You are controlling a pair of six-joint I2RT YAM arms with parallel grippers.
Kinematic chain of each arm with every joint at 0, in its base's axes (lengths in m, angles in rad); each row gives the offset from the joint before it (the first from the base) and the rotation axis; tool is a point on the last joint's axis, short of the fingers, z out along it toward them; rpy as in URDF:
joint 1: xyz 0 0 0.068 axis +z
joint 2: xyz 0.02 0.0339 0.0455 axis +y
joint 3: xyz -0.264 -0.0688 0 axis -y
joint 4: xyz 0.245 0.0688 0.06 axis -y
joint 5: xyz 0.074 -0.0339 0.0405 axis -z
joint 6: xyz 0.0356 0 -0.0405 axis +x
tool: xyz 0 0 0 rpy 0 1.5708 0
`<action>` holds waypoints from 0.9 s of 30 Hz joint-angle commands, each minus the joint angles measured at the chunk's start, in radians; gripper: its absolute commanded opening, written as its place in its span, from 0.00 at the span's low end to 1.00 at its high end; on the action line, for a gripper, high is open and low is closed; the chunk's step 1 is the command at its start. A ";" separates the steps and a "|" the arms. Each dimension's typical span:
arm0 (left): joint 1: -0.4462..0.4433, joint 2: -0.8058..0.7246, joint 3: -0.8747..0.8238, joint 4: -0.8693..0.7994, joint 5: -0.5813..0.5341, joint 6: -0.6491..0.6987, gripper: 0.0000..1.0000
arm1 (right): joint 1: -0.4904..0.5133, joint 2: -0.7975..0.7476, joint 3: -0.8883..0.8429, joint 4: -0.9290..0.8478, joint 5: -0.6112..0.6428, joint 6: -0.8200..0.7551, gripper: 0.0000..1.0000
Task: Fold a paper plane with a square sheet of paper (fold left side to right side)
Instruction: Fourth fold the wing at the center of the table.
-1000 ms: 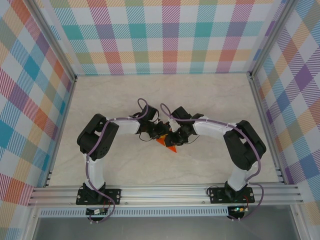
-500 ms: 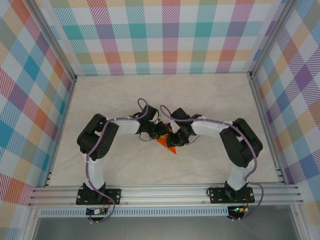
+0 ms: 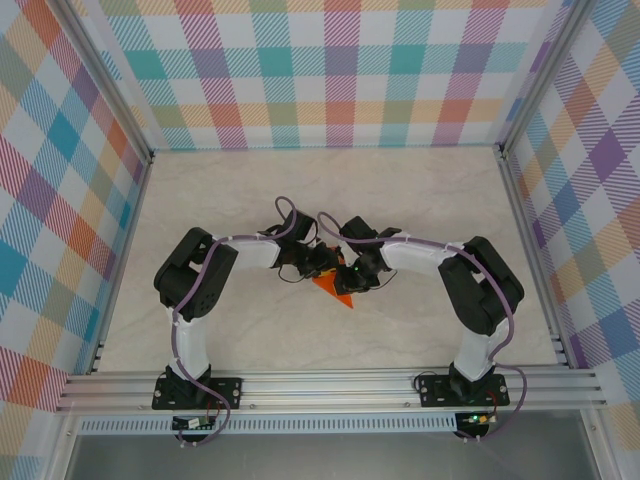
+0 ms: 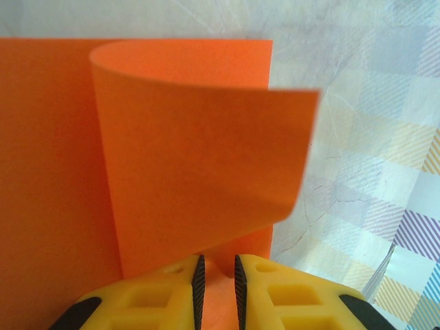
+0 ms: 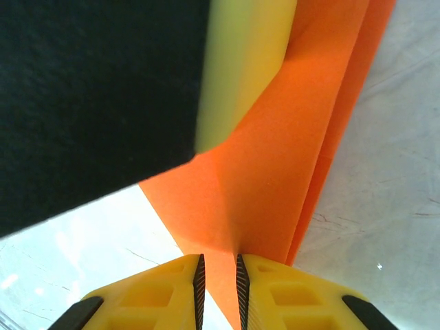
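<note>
The left end effector is partly open at an edge of the orange sheet of paper, its yellow fingers a little apart and not yet closed on the thin paper. Beyond them the lifted part of the sheet rises and rolls over in a soft, round bend above the part lying flat, so there is a loop here and no pressed crease. This looks like the approach to a hold meant to carry one side across to the other, with the edge kept high so the paper can bend without buckling. The right end effector is likewise partly open over the sheet, which runs away from its fingertips in what looks like two overlapping layers. Its job is probably to anchor the paper so it does not slide on the table while the other side travels. A yellow finger of the left end effector hangs just above the paper in the right wrist view, so the two grippers sit very close together. From above, both arms reach inward and meet over the small orange patch near the middle of the table. With paper this thin, pulling the two end effectors apart once they grip could tear it or skew the fold line.
</note>
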 commanded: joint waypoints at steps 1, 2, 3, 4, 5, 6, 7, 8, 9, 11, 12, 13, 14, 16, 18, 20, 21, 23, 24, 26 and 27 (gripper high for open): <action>0.000 0.030 -0.015 -0.084 -0.045 0.005 0.22 | 0.007 0.024 0.014 -0.044 0.025 -0.019 0.22; 0.000 0.031 -0.014 -0.084 -0.046 0.005 0.22 | 0.008 0.025 0.014 -0.044 0.026 -0.021 0.22; 0.000 0.030 -0.014 -0.086 -0.046 0.005 0.22 | 0.007 0.028 0.013 -0.047 0.028 -0.021 0.21; 0.000 0.029 -0.014 -0.086 -0.046 0.005 0.22 | 0.007 0.029 0.014 -0.049 0.029 -0.022 0.20; 0.000 0.029 -0.014 -0.085 -0.046 0.005 0.22 | 0.008 0.030 0.011 -0.050 0.031 -0.022 0.20; 0.000 0.029 -0.014 -0.086 -0.046 0.005 0.22 | 0.008 0.033 0.009 -0.052 0.033 -0.024 0.19; 0.001 0.031 -0.014 -0.085 -0.047 0.005 0.22 | 0.008 0.036 0.006 -0.053 0.033 -0.024 0.19; 0.001 0.031 -0.014 -0.084 -0.047 0.005 0.22 | 0.009 0.037 0.006 -0.054 0.034 -0.024 0.18; 0.000 0.031 -0.014 -0.086 -0.047 0.005 0.22 | 0.008 0.038 0.001 -0.054 0.034 -0.022 0.17; 0.000 0.032 -0.014 -0.086 -0.048 0.005 0.22 | 0.008 0.038 -0.009 -0.054 0.038 -0.018 0.15; 0.001 0.032 -0.014 -0.087 -0.047 0.008 0.22 | 0.008 0.038 -0.014 -0.054 0.040 -0.016 0.15; 0.001 0.032 -0.013 -0.087 -0.048 0.008 0.22 | 0.007 0.038 -0.022 -0.054 0.041 -0.011 0.14; 0.002 0.032 -0.013 -0.089 -0.048 0.009 0.22 | 0.007 0.037 -0.029 -0.053 0.043 -0.007 0.13; 0.003 0.032 -0.011 -0.093 -0.051 0.009 0.22 | 0.006 0.036 -0.047 -0.047 0.038 0.003 0.11; 0.003 0.034 -0.011 -0.097 -0.052 0.012 0.22 | 0.005 0.036 -0.067 -0.039 0.031 0.009 0.10; 0.004 0.034 -0.011 -0.098 -0.051 0.013 0.22 | 0.005 0.035 -0.089 -0.033 0.023 0.016 0.09; 0.004 0.033 -0.010 -0.100 -0.051 0.015 0.22 | 0.006 0.036 -0.101 -0.027 0.021 0.019 0.08; 0.007 0.033 -0.010 -0.101 -0.051 0.015 0.22 | 0.005 0.039 -0.118 -0.026 0.020 0.020 0.08; 0.012 0.033 -0.007 -0.105 -0.050 0.019 0.22 | 0.005 0.042 -0.125 -0.027 0.022 0.018 0.08; 0.022 0.032 0.002 -0.115 -0.051 0.027 0.22 | 0.005 0.047 -0.137 -0.034 0.028 0.015 0.08; 0.029 0.032 0.009 -0.123 -0.051 0.035 0.22 | 0.005 0.048 -0.143 -0.034 0.030 0.014 0.08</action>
